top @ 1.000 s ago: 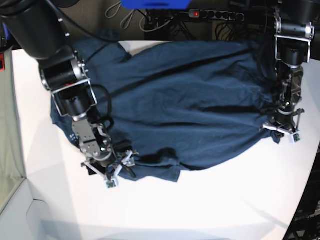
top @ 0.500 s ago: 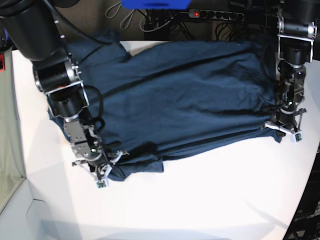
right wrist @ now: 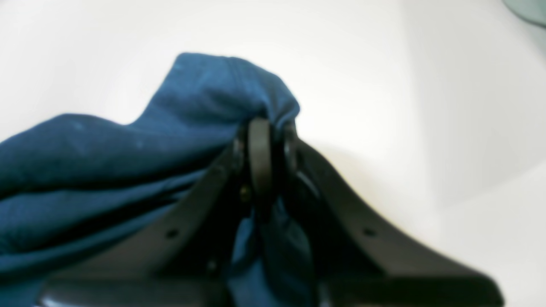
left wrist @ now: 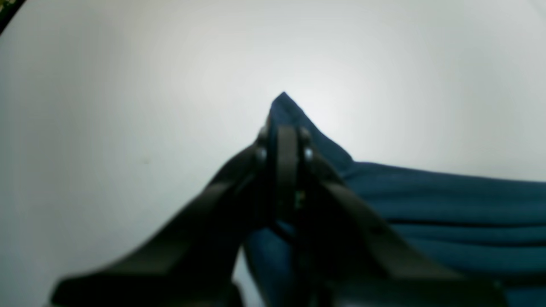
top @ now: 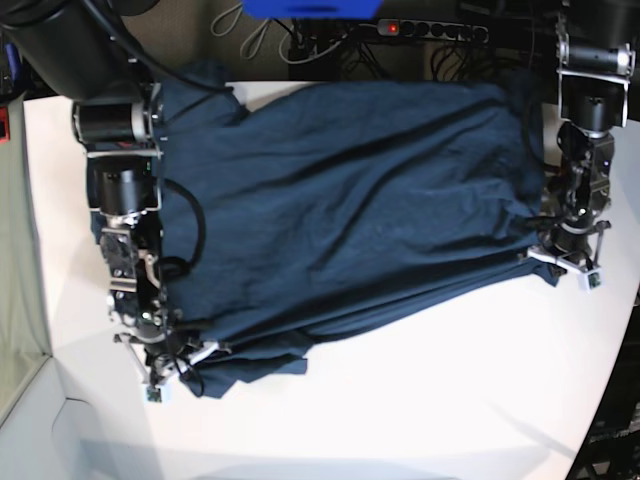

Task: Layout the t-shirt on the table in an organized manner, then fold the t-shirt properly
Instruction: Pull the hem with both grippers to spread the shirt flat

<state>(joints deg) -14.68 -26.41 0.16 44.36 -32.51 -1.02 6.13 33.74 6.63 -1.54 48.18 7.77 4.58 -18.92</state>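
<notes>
Base view: t-shirt (top: 350, 210) lengthwise across table (top: 430, 400), corners pinched in left gripper (top: 566, 258) and right gripper (top: 165, 365).

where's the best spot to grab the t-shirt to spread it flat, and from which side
At its two near-edge corners, one per arm, each approached from its own outer side. The t-shirt lies broad across the table, and both grippers, left gripper and right gripper, are shut on those bunched corners, so pulling apart should tension the hem.
</notes>
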